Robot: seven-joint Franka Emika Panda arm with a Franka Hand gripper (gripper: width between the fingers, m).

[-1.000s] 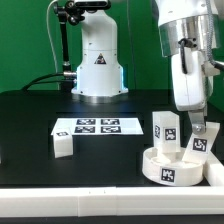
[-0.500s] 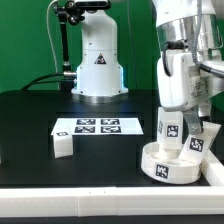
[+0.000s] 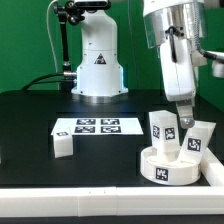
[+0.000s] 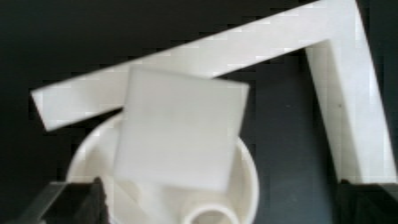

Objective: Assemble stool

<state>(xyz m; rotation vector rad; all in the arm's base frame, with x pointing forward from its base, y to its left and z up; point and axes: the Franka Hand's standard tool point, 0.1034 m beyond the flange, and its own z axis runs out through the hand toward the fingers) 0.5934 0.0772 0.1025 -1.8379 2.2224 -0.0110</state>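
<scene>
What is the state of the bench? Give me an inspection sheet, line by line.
Surface: black table, with the marker board flat on it.
Job's things: seat disc at the exterior view's right; upright leg block and tilted leg block at it; loose leg block apart, in front of the marker board.
Clutter: nothing seen.
Grippers: tool by the tilted leg block; grip cannot be told.
Cables: black cable behind the table.
Surroundings: white machine base; white corner rail.

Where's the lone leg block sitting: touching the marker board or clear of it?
Cannot tell. In the exterior view the lone leg block stands in front of the near edge of the marker board, and its top hides any gap between them.
</scene>
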